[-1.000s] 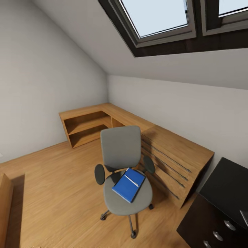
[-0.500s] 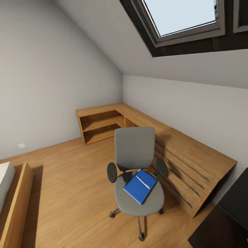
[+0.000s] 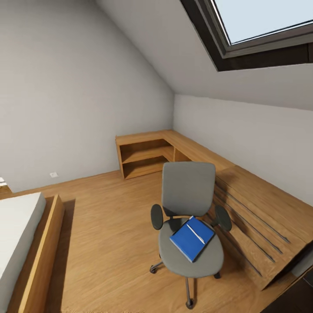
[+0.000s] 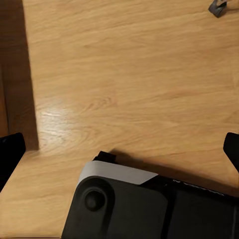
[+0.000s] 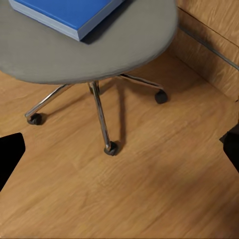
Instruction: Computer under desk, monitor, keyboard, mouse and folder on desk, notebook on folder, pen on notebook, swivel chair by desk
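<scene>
The grey swivel chair (image 3: pixel 188 191) stands on the wood floor beside the light-wood dresser. The bright-blue folder (image 3: pixel 191 238) lies flat on its seat, with a slim white pen (image 3: pixel 195 233) resting across the folder's cover. In the right wrist view the folder (image 5: pixel 64 14) sits on the seat (image 5: pixel 99 50) above the chrome star base (image 5: pixel 99 109). My right gripper (image 5: pixel 119 149) hangs open over the floor in front of the chair, nothing between its fingers. My left gripper (image 4: pixel 119 152) is open too, above bare floor and my own dark base (image 4: pixel 129 206).
The light-wood dresser (image 3: pixel 256 208) with long bar handles runs along the right wall behind the chair. An open wooden shelf unit (image 3: pixel 145 154) fills the far corner. A bed (image 3: pixel 19 243) with a wood frame lies at the left. A skylight (image 3: pixel 261 26) is overhead.
The camera has swung left, so the whole picture has shifted right. The black desk has slid out at the right and the bed has come in. Chair and folder stay put.
</scene>
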